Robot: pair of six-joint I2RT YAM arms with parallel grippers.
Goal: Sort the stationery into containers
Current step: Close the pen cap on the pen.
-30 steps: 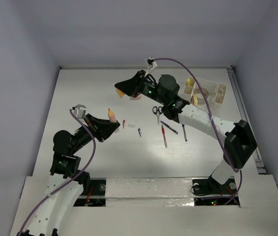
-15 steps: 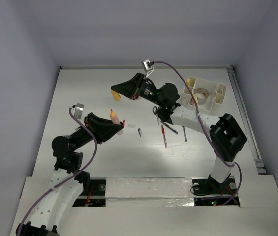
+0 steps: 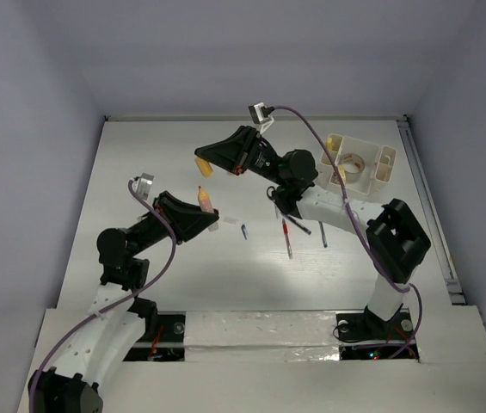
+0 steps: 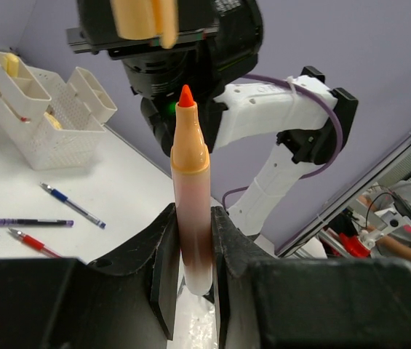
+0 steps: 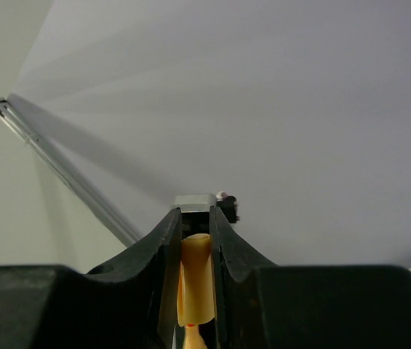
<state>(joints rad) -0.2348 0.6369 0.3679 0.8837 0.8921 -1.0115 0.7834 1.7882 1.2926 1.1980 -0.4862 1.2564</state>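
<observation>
An uncapped orange marker (image 4: pixel 190 190) stands upright with my left gripper (image 4: pixel 191 217) shut on its lower barrel; in the top view the marker (image 3: pixel 200 199) rises from that gripper (image 3: pixel 201 212) left of centre. Just above its tip hangs the yellow-orange marker cap (image 4: pixel 145 17), with my right gripper (image 5: pixel 195 218) shut on it (image 5: pixel 196 280). From above, the cap (image 3: pixel 203 165) and right gripper (image 3: pixel 206 162) sit slightly behind the marker tip. The cream-white organizer (image 3: pixel 378 169) stands at the back right with items in its compartments.
Loose on the table between the arms lie black-handled scissors (image 3: pixel 274 194), a red pen (image 3: pixel 286 238), a dark pen (image 3: pixel 298 224), a blue pen (image 3: pixel 322 233) and a small blue piece (image 3: pixel 244 231). The right arm's forearm (image 3: pixel 337 206) stretches over them.
My left gripper has carried the marker a little right and higher, toward the cap. The right gripper has shifted slightly left with the cap.
</observation>
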